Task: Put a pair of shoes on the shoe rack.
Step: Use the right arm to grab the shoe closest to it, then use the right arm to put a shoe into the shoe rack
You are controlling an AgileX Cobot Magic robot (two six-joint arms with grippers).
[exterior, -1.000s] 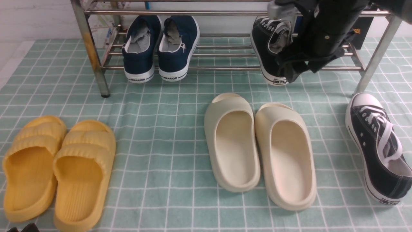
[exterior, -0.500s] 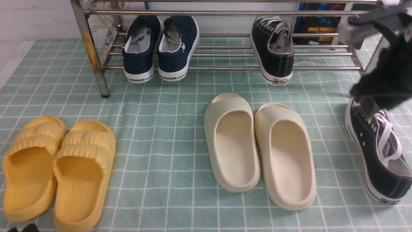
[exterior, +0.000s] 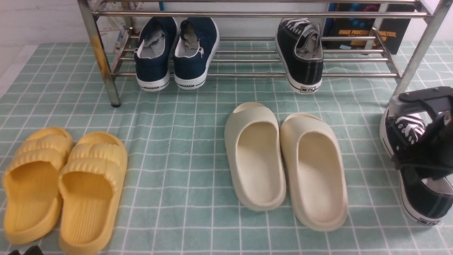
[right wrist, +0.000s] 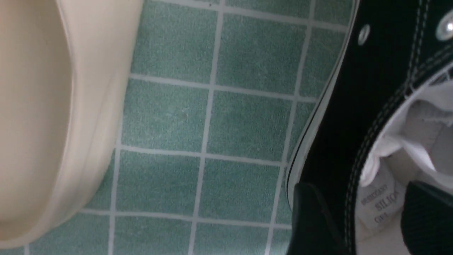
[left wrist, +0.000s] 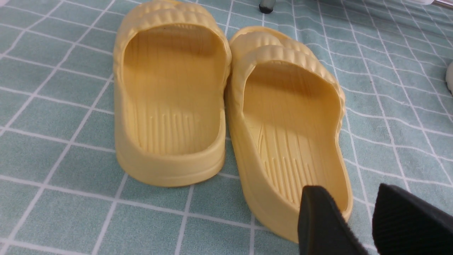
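One black canvas sneaker (exterior: 300,56) stands on the lower bars of the chrome shoe rack (exterior: 247,15), heel towards me. Its mate (exterior: 421,198) lies on the green checked cloth at the far right, in front of the rack's right leg. My right gripper (exterior: 421,156) sits low over this floor sneaker. In the right wrist view the gripper (right wrist: 359,187) is open and straddles the sneaker's (right wrist: 354,106) side wall, one finger outside and one over the insole. My left gripper (left wrist: 348,189) is open and empty.
Navy slip-on shoes (exterior: 177,49) fill the rack's left part. Cream slides (exterior: 283,163) lie mid-cloth, just left of the floor sneaker. Yellow slides (exterior: 63,184) lie at the front left, ahead of the left gripper. A dark book (exterior: 364,32) stands behind the rack.
My right arm has left the sneaker on the rack, swung right and come down onto the floor sneaker. The left arm has not moved.
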